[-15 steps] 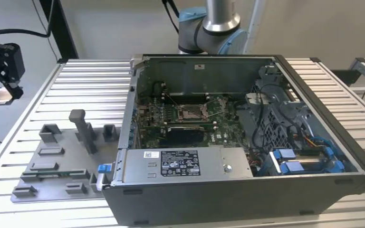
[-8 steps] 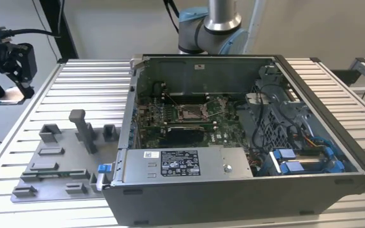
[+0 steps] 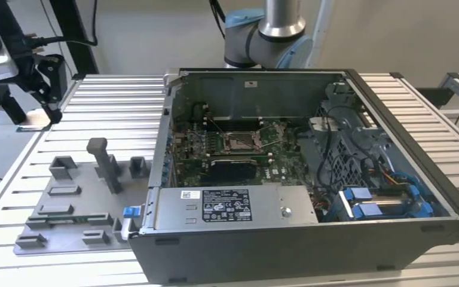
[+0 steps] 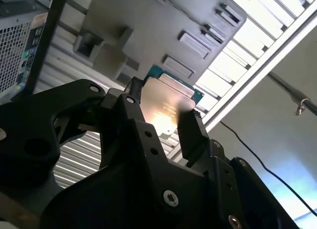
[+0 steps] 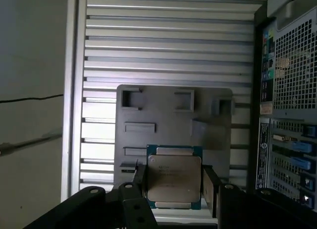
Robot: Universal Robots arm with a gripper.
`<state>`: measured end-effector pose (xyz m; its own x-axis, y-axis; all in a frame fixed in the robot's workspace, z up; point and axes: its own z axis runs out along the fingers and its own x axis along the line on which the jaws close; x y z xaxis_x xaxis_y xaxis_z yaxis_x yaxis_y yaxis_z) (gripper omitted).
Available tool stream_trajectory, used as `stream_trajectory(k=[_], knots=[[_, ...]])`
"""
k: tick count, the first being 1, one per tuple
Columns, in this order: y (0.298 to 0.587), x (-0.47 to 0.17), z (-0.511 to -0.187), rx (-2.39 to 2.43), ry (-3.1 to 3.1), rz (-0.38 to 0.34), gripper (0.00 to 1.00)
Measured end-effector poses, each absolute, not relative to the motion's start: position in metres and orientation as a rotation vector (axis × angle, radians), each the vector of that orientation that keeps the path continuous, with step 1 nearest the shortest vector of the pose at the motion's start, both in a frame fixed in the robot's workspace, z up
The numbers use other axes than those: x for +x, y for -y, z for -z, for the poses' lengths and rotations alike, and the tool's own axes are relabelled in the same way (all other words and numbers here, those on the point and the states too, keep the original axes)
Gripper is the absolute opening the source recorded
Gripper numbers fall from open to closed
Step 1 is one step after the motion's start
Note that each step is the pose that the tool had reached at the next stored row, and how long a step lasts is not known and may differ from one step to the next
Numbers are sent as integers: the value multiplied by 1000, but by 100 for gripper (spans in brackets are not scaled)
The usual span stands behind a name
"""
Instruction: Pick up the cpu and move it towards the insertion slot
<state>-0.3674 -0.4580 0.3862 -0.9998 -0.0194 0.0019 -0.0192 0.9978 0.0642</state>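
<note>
Over the slatted table (image 5: pixel 168 50), the gripper (image 5: pixel 176 185) pinches the cpu (image 5: pixel 174 175) by opposite edges (likely sparing its contacts), well apart from the insertion slot (image 3: pixel 241 142).

An open computer case (image 3: pixel 309 251) lies on a slatted metal table (image 3: pixel 110 113). A grey tray (image 3: pixel 94 203) with raised blocks sits just beside it.

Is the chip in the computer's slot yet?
No, the gripper holds the chip between its fingers, above the grey tray.
</note>
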Motion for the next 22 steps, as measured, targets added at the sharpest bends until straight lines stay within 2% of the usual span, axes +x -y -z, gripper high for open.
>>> stream_trajectory(k=[22], knots=[[458, -280, -386, 30, 3137, 101, 0]])
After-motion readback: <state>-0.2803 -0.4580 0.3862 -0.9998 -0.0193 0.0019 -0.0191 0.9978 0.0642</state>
